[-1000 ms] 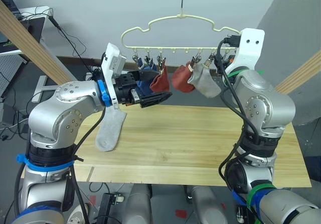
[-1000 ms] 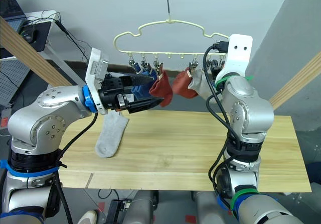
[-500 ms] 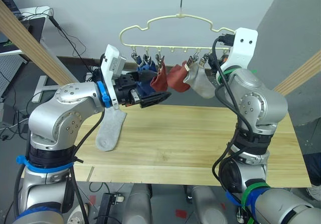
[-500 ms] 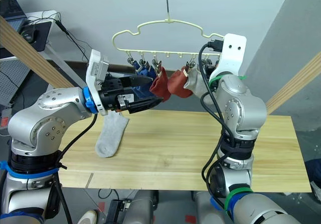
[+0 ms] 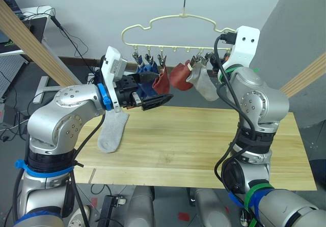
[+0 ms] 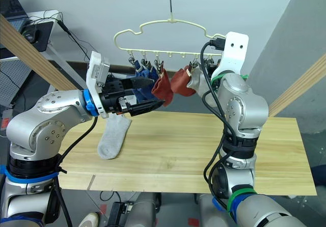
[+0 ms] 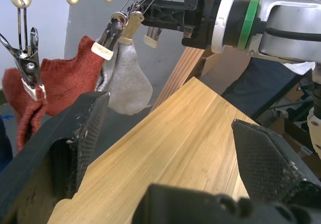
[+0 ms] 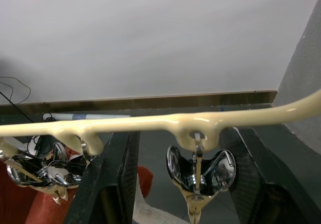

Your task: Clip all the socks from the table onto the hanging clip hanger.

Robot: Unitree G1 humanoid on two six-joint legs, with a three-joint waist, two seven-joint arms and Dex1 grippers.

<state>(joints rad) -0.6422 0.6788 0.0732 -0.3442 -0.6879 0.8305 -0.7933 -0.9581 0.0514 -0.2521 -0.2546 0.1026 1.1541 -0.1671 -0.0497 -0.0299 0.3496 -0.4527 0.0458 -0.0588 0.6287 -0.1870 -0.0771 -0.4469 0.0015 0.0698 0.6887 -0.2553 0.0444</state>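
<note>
The pale-yellow clip hanger [image 5: 178, 19] hangs above the table's [image 5: 204, 145] far edge. Clipped to it, from left to right, are two blue socks [image 5: 146, 87], two rust red socks [image 5: 163, 83] and one light grey sock [image 5: 202, 82]. Another light grey sock [image 5: 112, 130] lies flat on the table at the left. My left gripper [image 5: 158, 89] is open and holds nothing, just in front of the blue and red socks. My right gripper [image 8: 193, 184] is open at the hanger's right end, its fingers [image 8: 108, 184] on either side of a bare metal clip [image 8: 196, 171].
Flat wooden frame planks slant down at the far left [image 5: 30, 38] and far right [image 5: 305, 74]. A desk with cables [image 5: 35, 18] stands behind the left plank. The table's right half is bare wood.
My right gripper has shifted a little to the left at the hanger's right end. The hanger and its socks have moved left with it. My left arm has hardly moved.
</note>
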